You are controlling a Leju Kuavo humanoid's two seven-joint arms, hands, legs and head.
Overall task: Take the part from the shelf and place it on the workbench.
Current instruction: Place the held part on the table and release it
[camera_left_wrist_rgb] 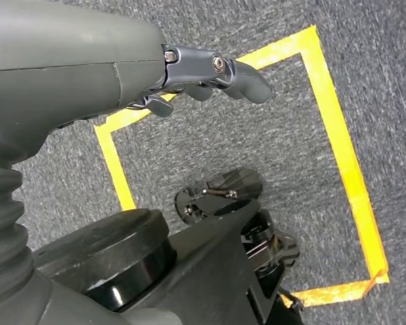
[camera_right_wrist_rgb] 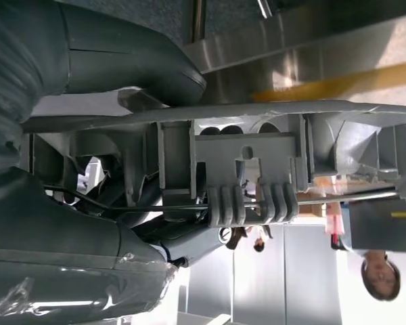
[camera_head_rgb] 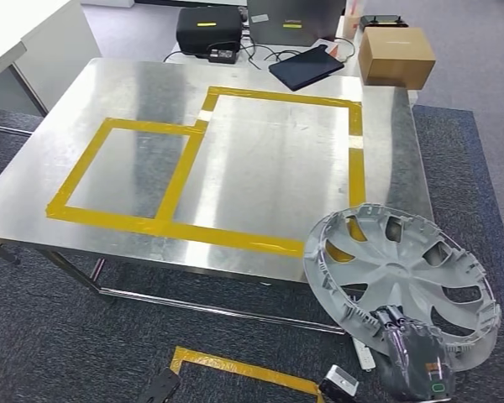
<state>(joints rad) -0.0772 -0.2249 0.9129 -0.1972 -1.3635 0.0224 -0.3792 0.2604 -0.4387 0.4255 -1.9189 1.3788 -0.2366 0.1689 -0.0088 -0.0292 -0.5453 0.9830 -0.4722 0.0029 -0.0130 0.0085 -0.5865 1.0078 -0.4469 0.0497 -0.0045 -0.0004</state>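
Note:
The part is a grey plastic wheel cover, held tilted over the near right corner of the steel workbench. My right hand grips its near rim from below. In the right wrist view the thumb lies on one side of the cover's rim and the darker fingers on the other. My left hand hangs over the carpet with its fingers loosely extended and nothing in them.
Yellow tape marks two joined rectangles on the bench top. A cardboard box, a tablet and black devices sit at the far edge. A yellow taped square marks the carpet. A person stands beyond the cover.

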